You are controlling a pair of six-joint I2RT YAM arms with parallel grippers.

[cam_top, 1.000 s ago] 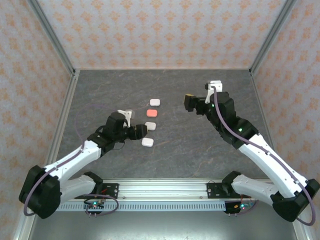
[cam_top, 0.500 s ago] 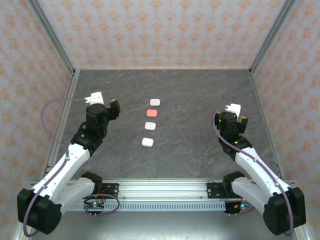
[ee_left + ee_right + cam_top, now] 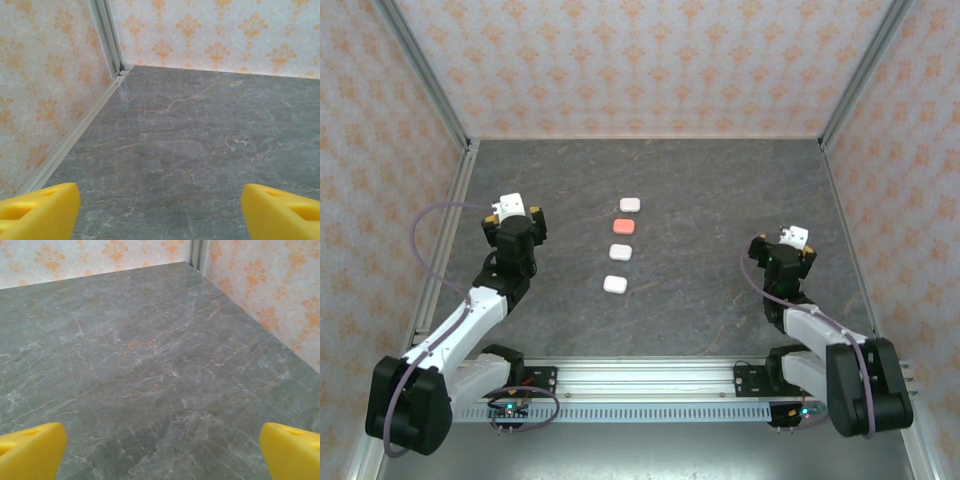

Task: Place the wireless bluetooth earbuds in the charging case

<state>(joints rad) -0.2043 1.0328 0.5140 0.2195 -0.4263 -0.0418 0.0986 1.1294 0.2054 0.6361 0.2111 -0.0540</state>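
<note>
the grey marbled table (image 3: 720,190) stands inside patterned walls (image 3: 620,60). the left arm (image 3: 470,312) and right arm (image 3: 807,322) sit folded at either side. the left gripper (image 3: 160,212) and right gripper (image 3: 162,452) both gape wide, holding nothing. four closed charging cases (image 3: 620,252), three white and one pink, lie in a row at mid-table, well apart from both.

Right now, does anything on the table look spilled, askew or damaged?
Nothing stands out. The salmon-pink case and three white cases lie in a tidy column; left claw and right claw are open and empty.
</note>
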